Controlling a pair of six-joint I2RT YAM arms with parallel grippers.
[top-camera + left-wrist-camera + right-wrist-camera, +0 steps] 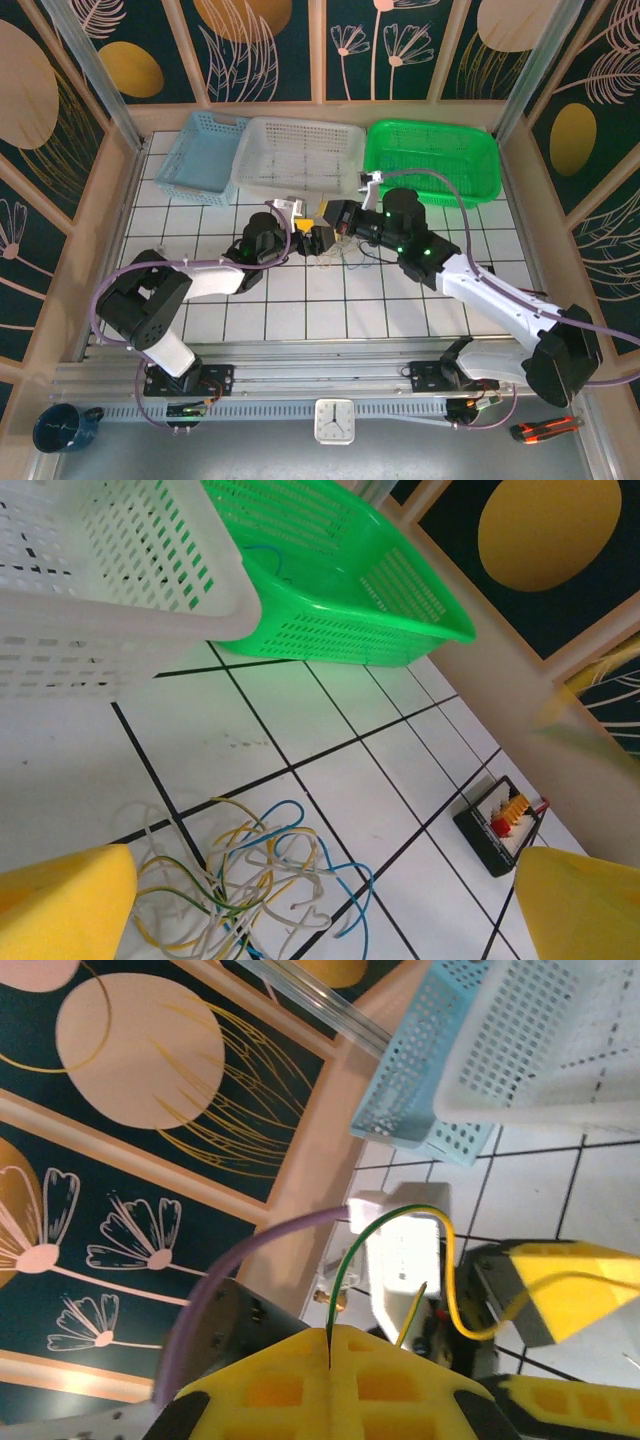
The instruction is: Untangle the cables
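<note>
The dial of the small clock [335, 420] on the front rail is too small to be read, and no lettering can be made out on the small black part [498, 827] with red and yellow pieces lying on the tiles. From overhead, a blue basket [205, 155], a white basket [300, 155] and a green basket [430, 160] are seen in a row at the far edge. Both arms are seen reaching to the middle of the table [330, 710], close together. The cables [250, 880] are shown strand by strand in the left wrist view: blue, yellow, green and whitish loops lying loose on the white tiles across a black grid line. A thin blue strand [265, 558] is also seen inside the green basket. The left gripper [325, 855] is spread wide with nothing held, the tangle lying under its gap. In the right wrist view the right gripper [329, 1345] is pressed closed on a green-and-yellow wire [336, 1278], which arcs up out of the seam and runs on across a yellow finger [570, 1285] of the left gripper; whether they touch cannot be told.
</note>
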